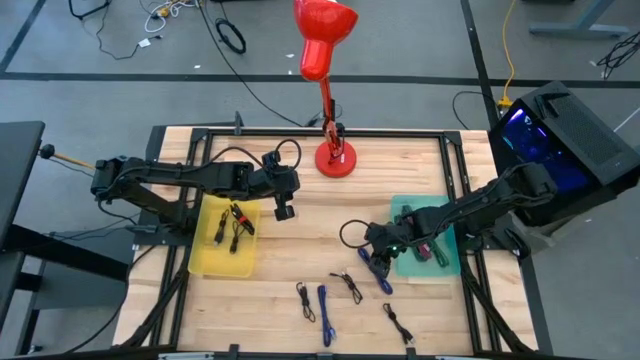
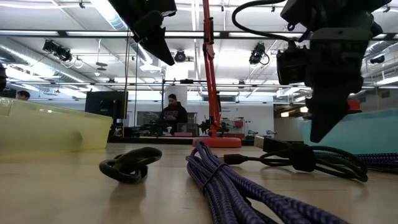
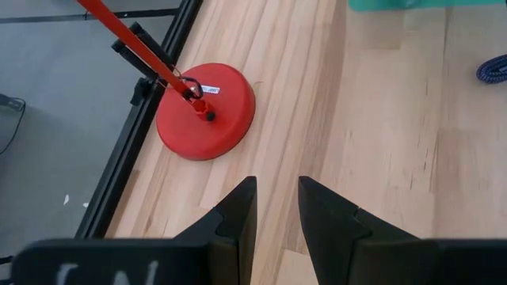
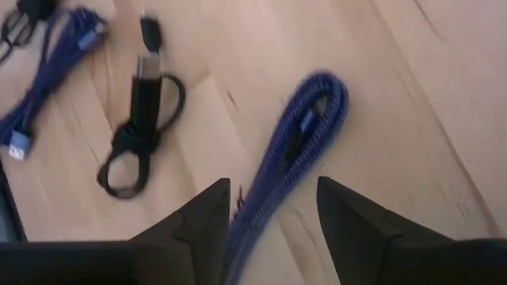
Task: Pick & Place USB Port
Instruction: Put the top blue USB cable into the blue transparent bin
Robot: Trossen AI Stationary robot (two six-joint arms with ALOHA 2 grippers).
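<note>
cable: blue USB cable [image 4: 297, 146] | apparently between open right end effector [image 4: 273, 210] fingers

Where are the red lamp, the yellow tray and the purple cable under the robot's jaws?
red lamp [image 1: 334, 160]: high view, on its round base.
yellow tray [image 1: 206, 259]: high view, bare floor near its corner.
purple cable [image 4: 305, 131]: right wrist view, looped end.

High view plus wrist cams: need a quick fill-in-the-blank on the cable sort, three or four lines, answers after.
1. The right gripper hovers with open fingers over a bundled cable whose colour is ____.
2. The left gripper, fingers empty, hangs beside the tray coloured ____.
3. At the table's far edge stands a lamp coloured ____.
4. The right arm reaches across a tray coloured ____.

Missing words: blue; yellow; red; teal
</note>
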